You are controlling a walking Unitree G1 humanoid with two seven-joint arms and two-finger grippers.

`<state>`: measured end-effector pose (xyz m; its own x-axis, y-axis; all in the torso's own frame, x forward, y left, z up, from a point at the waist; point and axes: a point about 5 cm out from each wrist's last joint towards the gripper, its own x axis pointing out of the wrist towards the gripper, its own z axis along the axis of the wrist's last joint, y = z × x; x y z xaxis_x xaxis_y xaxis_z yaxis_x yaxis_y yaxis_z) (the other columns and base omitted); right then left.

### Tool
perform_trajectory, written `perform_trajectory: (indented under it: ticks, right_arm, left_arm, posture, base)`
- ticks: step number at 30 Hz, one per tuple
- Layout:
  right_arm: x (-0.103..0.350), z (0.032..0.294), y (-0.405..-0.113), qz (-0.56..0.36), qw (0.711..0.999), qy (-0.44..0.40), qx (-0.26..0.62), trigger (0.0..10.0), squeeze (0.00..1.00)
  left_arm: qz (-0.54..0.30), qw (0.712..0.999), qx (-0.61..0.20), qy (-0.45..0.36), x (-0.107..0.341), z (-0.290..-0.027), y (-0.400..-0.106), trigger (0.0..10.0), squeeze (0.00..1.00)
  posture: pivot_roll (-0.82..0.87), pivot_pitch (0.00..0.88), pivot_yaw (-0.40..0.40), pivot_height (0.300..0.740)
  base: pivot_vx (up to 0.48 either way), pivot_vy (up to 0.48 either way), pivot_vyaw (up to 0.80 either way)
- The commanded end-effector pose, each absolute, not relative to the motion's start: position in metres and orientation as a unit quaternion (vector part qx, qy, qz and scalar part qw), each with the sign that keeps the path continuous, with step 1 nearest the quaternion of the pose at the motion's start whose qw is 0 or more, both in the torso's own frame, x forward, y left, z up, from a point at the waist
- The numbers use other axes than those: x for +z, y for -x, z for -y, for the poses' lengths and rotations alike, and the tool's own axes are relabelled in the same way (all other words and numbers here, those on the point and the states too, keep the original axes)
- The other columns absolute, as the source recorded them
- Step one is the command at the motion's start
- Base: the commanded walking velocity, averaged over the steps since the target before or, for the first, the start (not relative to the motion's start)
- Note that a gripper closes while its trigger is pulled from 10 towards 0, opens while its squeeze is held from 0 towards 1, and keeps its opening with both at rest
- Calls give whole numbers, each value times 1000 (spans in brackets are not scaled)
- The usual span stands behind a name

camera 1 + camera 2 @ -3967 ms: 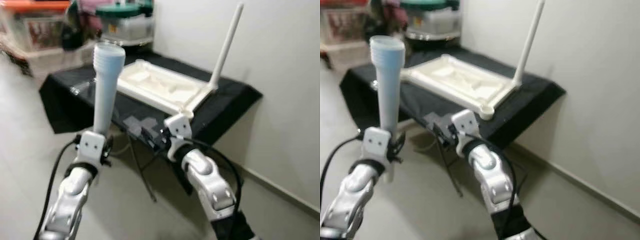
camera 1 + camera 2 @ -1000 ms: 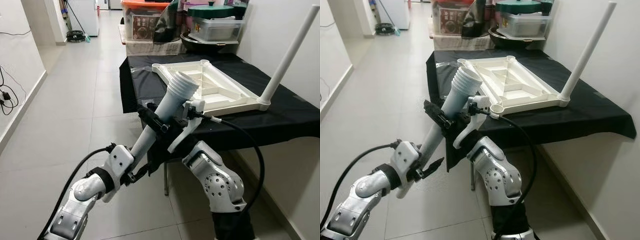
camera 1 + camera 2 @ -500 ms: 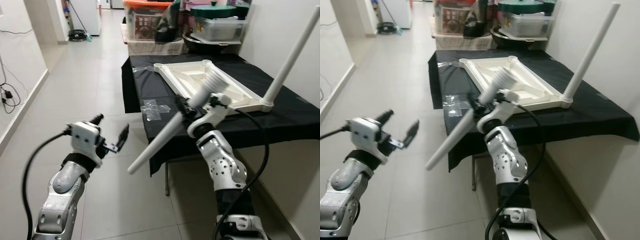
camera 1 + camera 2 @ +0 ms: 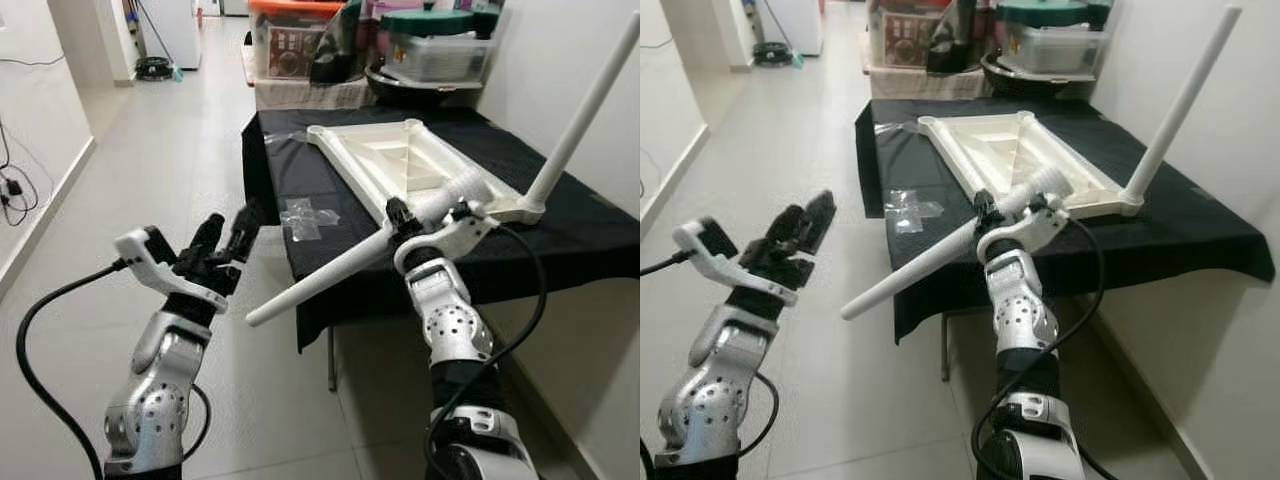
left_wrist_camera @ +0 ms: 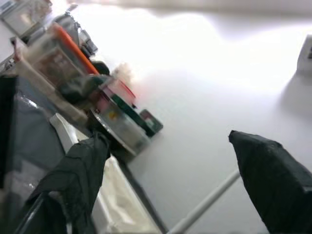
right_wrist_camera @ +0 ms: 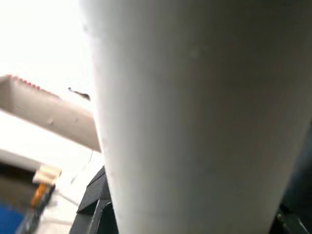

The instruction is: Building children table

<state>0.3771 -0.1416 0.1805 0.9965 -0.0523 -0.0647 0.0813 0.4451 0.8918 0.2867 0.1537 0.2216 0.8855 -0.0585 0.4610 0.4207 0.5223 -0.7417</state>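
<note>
At the near edge of the black worktop [image 4: 560, 240], the right claw [image 4: 400, 225] is clamped on a loose white table leg [image 4: 330, 278], ribbed end toward the upturned tabletop [image 4: 400, 165], likely to seat it in a corner socket. One fitted leg [image 4: 585, 105] rises at two o'clock. At nine o'clock the left claw [image 4: 228, 238] hangs apart, empty.

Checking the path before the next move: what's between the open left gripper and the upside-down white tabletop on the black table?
Between the left gripper and the tabletop lie black cloth and a taped clear patch in the left eye view.
</note>
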Motion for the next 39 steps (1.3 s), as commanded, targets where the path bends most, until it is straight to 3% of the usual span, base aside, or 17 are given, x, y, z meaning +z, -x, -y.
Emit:
perform_trajectory:
  ticks: [1,4,13,22,28,32,37,39]
  right_arm:
    - [172,136,-378,-34,814,-575,-70,0,0]
    - [173,145,-380,-27,802,-590,-88,0,0]
    - [193,147,-388,-2,769,-633,-90,0,0]
    - [229,129,-389,54,802,-595,8,0,0]
    - [248,126,-388,89,801,-589,59,0,0]
    - [259,127,-392,84,753,-649,66,0,0]
    - [259,116,-390,64,723,-684,78,0,0]
    - [259,116,-390,64,723,-684,78,0,0]
  left_arm:
    - [188,808,-131,543,219,-156,-290,10000,0]
    - [192,791,-151,562,222,-154,-288,10000,0]
    - [149,780,-179,581,210,-141,-284,10000,0]
    - [88,813,-202,539,196,-132,-285,10000,0]
    - [79,815,-190,542,192,-135,-286,10000,0]
    - [80,812,-185,547,190,-136,-289,10000,0]
    - [95,797,-177,569,191,-139,-293,10000,0]
    - [95,797,-177,569,191,-139,-293,10000,0]
  posture:
    - [-8,0,-101,740]
    - [-8,0,-101,740]
    - [-17,0,-94,740]
    - [-16,0,-95,740]
    - [-22,0,-91,740]
    - [-26,0,-98,740]
    - [-26,0,-103,740]
    - [-26,0,-103,740]
  base:
    - [0,0,0]
    - [0,0,0]
    - [0,0,0]
    - [0,0,0]
    - [0,0,0]
    - [0,0,0]
    - [0,0,0]
    - [0,0,0]
